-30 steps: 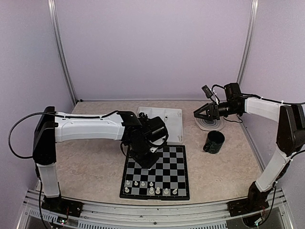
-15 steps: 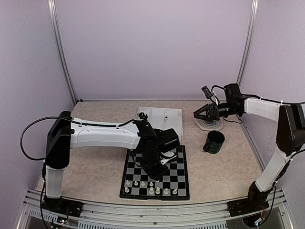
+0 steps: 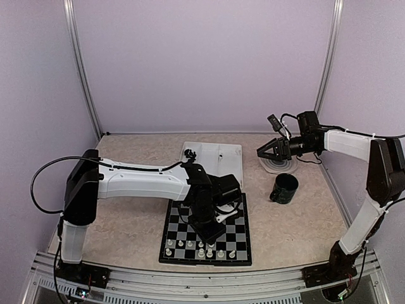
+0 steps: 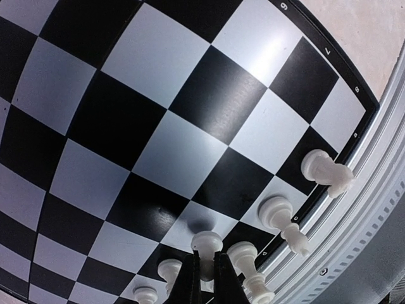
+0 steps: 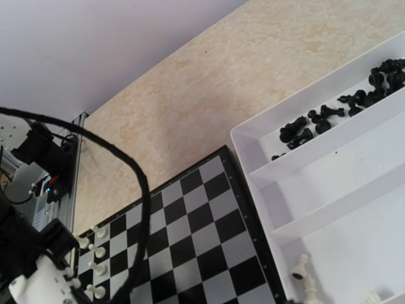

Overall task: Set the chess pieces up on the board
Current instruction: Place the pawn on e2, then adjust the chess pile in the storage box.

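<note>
Top view: left fingers low over the chessboard at lower centre, close to the white pieces lined along its near rows. Right fingers spread and empty at right, above a round disc, near a dark mug.

Left wrist view: pinched shut on a white pawn, apparently just above a square at bottom centre. Lower straight, centre on the square, release only once seated, keep clear of neighbours. Readable on the border: 7 and 8.

Right wrist view: black pieces heaped in the white tray, upper right. No brand seen.
</note>
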You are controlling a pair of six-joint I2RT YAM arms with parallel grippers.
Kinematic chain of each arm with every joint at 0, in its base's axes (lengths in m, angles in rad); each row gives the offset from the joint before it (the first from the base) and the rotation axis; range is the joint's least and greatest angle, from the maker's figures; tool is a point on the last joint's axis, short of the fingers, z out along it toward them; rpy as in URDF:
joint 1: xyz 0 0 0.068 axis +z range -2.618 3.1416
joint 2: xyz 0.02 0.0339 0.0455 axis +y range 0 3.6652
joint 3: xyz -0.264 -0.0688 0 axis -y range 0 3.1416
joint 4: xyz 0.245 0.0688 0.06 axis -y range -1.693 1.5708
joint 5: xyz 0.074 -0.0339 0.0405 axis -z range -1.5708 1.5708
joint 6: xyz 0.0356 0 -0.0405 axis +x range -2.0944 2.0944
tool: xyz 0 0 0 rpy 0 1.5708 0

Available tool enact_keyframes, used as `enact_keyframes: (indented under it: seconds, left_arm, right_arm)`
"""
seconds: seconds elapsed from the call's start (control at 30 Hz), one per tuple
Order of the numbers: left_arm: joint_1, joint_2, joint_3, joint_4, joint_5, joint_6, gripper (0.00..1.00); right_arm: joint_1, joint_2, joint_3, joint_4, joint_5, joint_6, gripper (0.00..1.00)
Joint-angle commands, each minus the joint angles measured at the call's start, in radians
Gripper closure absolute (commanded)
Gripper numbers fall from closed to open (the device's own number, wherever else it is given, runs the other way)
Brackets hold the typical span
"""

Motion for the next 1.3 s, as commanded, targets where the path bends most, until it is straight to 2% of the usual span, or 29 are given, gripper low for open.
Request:
enact_keyframes:
  seconds: [0.0, 0.4, 0.7, 0.83, 0.93, 1.0, 1.03, 1.07, 1.1, 1.17, 1.27]
  left_arm:
    - [-0.006, 0.018, 0.026, -0.015, 0.014, 0.018, 0.99]
    - [-0.006, 0.021, 0.032, 0.0, -0.003, 0.013, 0.84]
    - [-0.006, 0.008, 0.063, 0.005, 0.02, 0.014, 0.79]
    - [0.004, -0.027, 0.096, -0.011, -0.011, 0.02, 0.76]
    - [0.035, -0.07, 0.105, -0.005, -0.071, 0.018, 0.74]
    - [0.075, -0.105, 0.102, 0.024, -0.142, 0.016, 0.71]
    - [0.095, -0.121, 0.103, 0.044, -0.173, 0.015, 0.71]
    - [0.118, -0.144, 0.107, 0.066, -0.237, 0.012, 0.71]
    - [0.138, -0.163, 0.11, 0.096, -0.298, 0.01, 0.72]
    - [0.185, -0.2, 0.096, 0.193, -0.417, 0.02, 0.73]
    - [0.252, -0.242, 0.048, 0.397, -0.479, 0.026, 0.62]
  right_arm:
    - [0.0, 0.009, -0.007, -0.008, -0.011, -0.016, 0.45]
    - [0.0, 0.009, -0.006, -0.01, -0.011, -0.017, 0.44]
    - [0.0, 0.005, -0.002, -0.013, -0.01, -0.019, 0.44]
    - [0.0, -0.016, 0.026, -0.049, 0.042, -0.054, 0.42]
    - [0.0, -0.047, 0.069, -0.085, 0.139, -0.106, 0.38]
    - [0.0, -0.077, 0.11, -0.099, 0.227, -0.143, 0.31]
    - [0.0, -0.095, 0.131, -0.095, 0.277, -0.156, 0.25]
    - [0.0, -0.117, 0.15, -0.08, 0.332, -0.157, 0.05]
    - [0.0, -0.136, 0.184, -0.066, 0.391, -0.153, 0.01]
    - [0.0, -0.134, 0.285, -0.094, 0.446, -0.163, 0.01]
    - [0.0, -0.085, 0.415, -0.135, 0.426, -0.144, 0.01]
